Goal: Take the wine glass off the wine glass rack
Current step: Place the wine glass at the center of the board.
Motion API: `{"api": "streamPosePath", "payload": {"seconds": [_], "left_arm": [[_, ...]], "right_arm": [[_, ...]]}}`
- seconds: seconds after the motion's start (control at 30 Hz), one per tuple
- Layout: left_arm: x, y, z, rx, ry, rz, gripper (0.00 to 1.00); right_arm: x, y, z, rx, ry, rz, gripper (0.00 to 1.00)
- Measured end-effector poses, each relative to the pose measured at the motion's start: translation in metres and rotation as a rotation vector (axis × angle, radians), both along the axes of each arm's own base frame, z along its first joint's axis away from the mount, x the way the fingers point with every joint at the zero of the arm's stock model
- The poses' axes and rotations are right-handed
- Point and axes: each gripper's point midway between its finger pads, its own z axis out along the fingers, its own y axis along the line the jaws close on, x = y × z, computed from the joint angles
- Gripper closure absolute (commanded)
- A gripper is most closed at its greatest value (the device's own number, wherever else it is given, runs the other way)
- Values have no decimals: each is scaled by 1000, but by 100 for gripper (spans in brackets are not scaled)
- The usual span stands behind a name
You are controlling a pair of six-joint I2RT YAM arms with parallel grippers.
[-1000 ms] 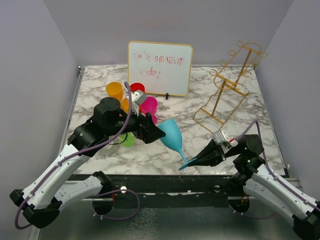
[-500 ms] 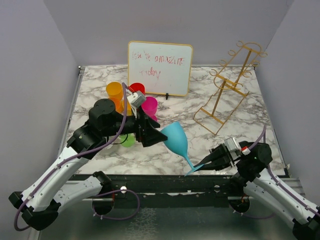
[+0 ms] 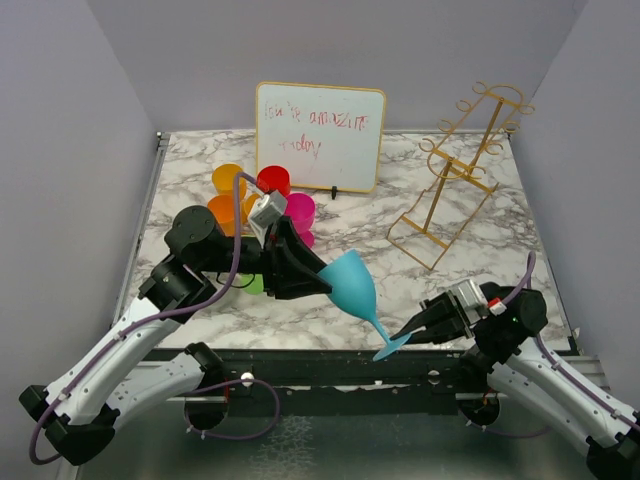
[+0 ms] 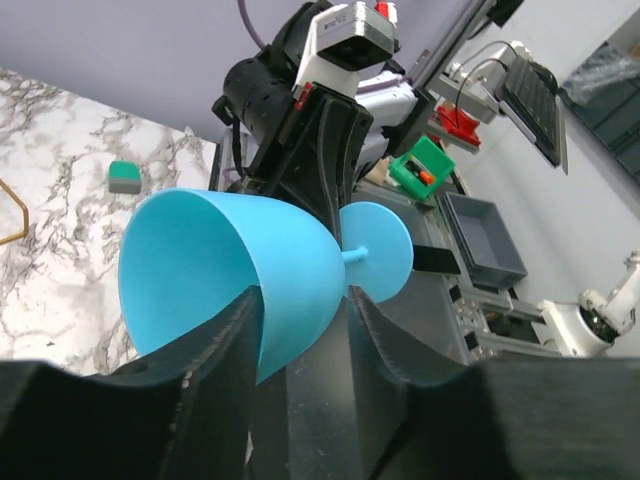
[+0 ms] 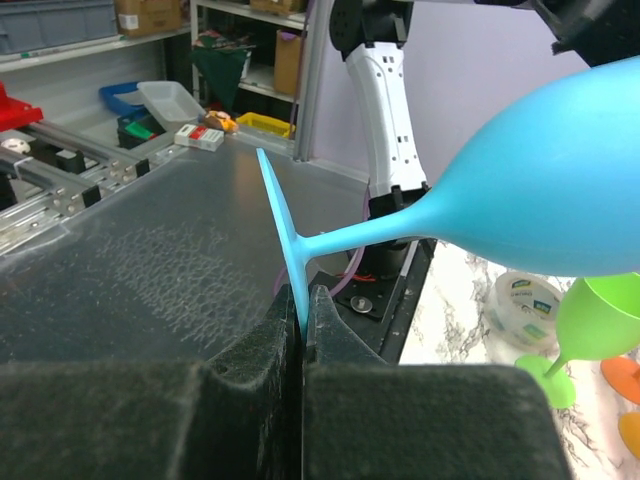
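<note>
A light blue wine glass (image 3: 350, 285) hangs tilted over the table's near edge, bowl up and to the left, foot down and to the right. My left gripper (image 3: 318, 278) is closing its fingers on the bowl (image 4: 230, 270), not yet shut on it. My right gripper (image 3: 412, 332) is shut on the rim of the glass's thin foot (image 5: 280, 215). The gold wire wine glass rack (image 3: 455, 180) stands at the back right with nothing hanging on it, well apart from both grippers.
A white dry-erase board (image 3: 320, 122) stands at the back. Orange (image 3: 228, 180), red (image 3: 273, 180), pink (image 3: 298, 210) and green (image 3: 255, 283) glasses cluster behind my left arm. A green glass (image 5: 600, 310) and a tape roll (image 5: 525, 300) sit below the blue bowl.
My left gripper is closing its fingers on the blue bowl. The right gripper has shifted right and slightly higher with the foot, and the glass has swung more upright.
</note>
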Motion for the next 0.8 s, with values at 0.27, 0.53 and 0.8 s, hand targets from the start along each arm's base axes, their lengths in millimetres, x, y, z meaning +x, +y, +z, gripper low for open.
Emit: {"api": "streamPosePath", "payload": {"seconds": [0.27,0.53,0.8], "left_arm": [[-13,1,5,-20,-13,-92,100],[-20,4,3,-6,-22,-120,100],[-11,6,-6,60,-31,-48,100]], "right_arm": [[-5,-2,-4,-12,-27,33,89],[5,4,-13,-58,48,9,59],[17,9,-12,-57,55,-58,38]]}}
